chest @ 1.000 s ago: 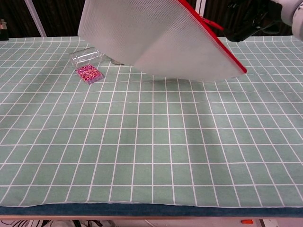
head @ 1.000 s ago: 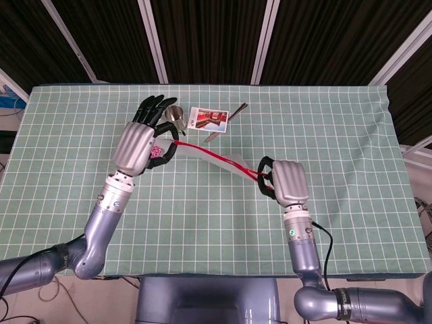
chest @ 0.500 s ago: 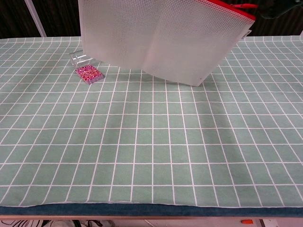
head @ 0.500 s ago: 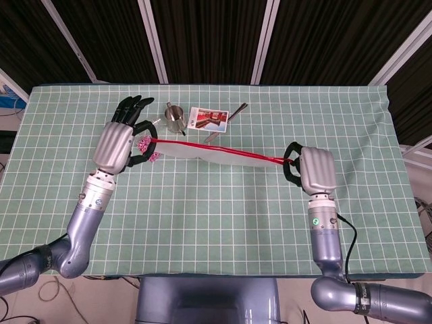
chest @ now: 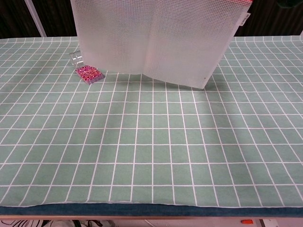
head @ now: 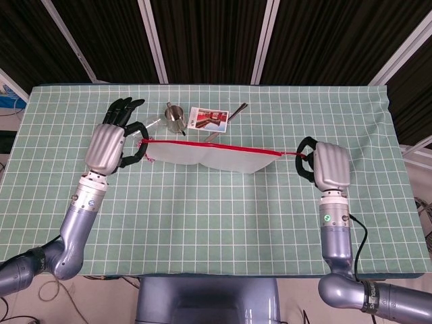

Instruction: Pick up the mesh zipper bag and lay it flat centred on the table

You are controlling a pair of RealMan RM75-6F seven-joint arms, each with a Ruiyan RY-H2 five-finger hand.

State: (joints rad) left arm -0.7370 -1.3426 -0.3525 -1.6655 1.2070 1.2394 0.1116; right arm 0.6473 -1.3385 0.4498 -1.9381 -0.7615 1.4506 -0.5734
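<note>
Above the counter (head: 202, 223), the mesh zipper bag (chest: 151, 42) hangs stretched, left hand (head: 111, 142) and right hand (head: 327, 165) each gripping an end; lowering flat remains.

1. I see the mesh zipper bag (chest: 151, 42) as translucent white woven plastic netting, finely gridded, with a red zip edge (head: 216, 146).
2. My left hand (head: 111, 143) and right hand (head: 327, 165) wear smooth silver-grey shells with a soft sheen; the fingers (head: 121, 108) look matt black.
3. The table cover (chest: 151, 142) reads as matt green cloth with white grid lines, slightly rippled.
4. The small cup (head: 176, 119) is shiny bare metal.
5. The card (head: 209, 119) looks like glossy printed paper.
6. A clear plastic box (chest: 86, 71) holds a red-and-white pattern.
</note>
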